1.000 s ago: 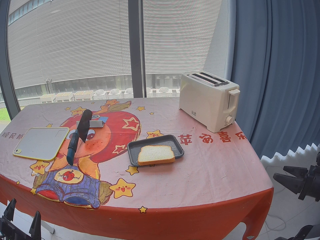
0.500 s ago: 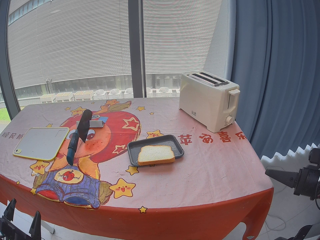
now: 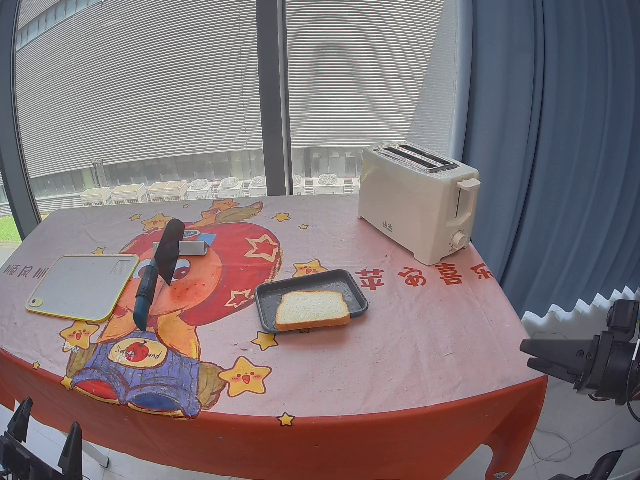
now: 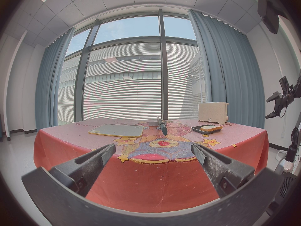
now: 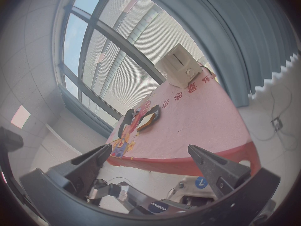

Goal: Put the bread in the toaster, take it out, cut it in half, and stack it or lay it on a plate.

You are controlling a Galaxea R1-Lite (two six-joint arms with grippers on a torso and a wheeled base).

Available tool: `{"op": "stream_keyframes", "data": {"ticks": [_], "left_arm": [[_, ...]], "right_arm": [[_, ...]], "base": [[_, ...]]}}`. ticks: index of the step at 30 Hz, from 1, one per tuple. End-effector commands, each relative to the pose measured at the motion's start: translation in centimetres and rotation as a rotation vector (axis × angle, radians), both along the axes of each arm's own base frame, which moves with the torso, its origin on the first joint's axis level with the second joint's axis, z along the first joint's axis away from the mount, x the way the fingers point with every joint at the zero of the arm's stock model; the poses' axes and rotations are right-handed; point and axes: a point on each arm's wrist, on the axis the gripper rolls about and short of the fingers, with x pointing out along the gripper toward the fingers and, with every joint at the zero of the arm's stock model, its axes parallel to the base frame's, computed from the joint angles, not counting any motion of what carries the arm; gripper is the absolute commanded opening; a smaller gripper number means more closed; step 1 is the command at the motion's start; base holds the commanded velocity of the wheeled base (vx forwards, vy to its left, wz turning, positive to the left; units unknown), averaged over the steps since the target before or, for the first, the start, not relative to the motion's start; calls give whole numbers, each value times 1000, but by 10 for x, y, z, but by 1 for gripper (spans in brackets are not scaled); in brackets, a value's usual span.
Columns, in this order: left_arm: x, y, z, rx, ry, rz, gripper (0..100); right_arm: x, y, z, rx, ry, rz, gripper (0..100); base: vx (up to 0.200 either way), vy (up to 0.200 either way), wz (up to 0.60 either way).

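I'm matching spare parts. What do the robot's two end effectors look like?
Both are matte black. The left end effector has two tapered, wedge-shaped fingers with grainy inner faces and a small screw near each base, set on a broad dark crossbar. The right end effector is built alike. In the head view, a thin black cable runs by its wrist.

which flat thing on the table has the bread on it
The dark grey tray, mid-table, under the bread; the pale yellow-edged cutting board lies farther left.
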Motion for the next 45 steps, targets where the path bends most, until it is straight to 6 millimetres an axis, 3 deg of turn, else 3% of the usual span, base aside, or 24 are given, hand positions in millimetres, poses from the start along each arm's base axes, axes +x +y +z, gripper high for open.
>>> {"op": "stream_keyframes", "data": {"ticks": [1, 15, 25, 30, 33, 37, 45], "left_arm": [[0, 0, -5, 0, 6, 0, 100], [0, 0, -5, -1, 6, 0, 100], [0, 0, -5, -1, 6, 0, 100], [0, 0, -5, 0, 6, 0, 100], [0, 0, -5, 0, 6, 0, 100], [0, 0, -5, -1, 6, 0, 100], [0, 0, -5, 0, 6, 0, 100]], "right_arm": [[0, 7, 11, 84, 32, 34, 100], [5, 14, 21, 253, 192, 98, 100], [12, 38, 20, 253, 264, 176, 100], [26, 54, 22, 312, 290, 181, 100], [32, 73, 25, 342, 306, 214, 100], [28, 85, 23, 390, 380, 209, 100], [29, 84, 26, 442, 401, 188, 100]], "base": [[0, 0, 0], [0, 0, 0], [0, 0, 0], [0, 0, 0], [0, 0, 0], [0, 0, 0], [0, 0, 0]]}}
